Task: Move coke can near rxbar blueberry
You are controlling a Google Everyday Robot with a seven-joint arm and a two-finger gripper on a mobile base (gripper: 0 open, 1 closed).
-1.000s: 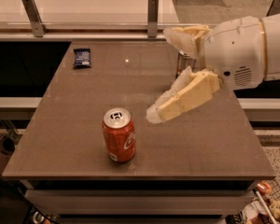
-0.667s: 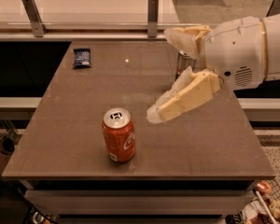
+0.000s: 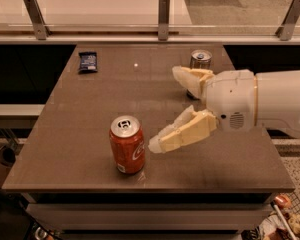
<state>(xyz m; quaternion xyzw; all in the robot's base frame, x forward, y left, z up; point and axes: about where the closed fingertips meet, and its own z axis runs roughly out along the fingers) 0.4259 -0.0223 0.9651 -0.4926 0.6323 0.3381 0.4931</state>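
The coke can (image 3: 126, 145) stands upright near the front edge of the brown table (image 3: 80, 119), left of centre. The rxbar blueberry (image 3: 87, 61) lies flat at the table's far left. My gripper (image 3: 162, 109) reaches in from the right, open and empty, with one finger (image 3: 190, 78) farther back and the other (image 3: 182, 133) nearer the front. Its nearer fingertip is just right of the coke can, with a small gap between them.
A second can (image 3: 200, 60) with a silver top stands at the far right of the table, partly hidden behind my far finger. A glass railing with metal posts (image 3: 163, 16) runs behind the table. A lower shelf edge (image 3: 15, 110) lies to the left.
My gripper has moved down toward the table. The second can behind it has come further into view. The coke can and the bar have not moved.
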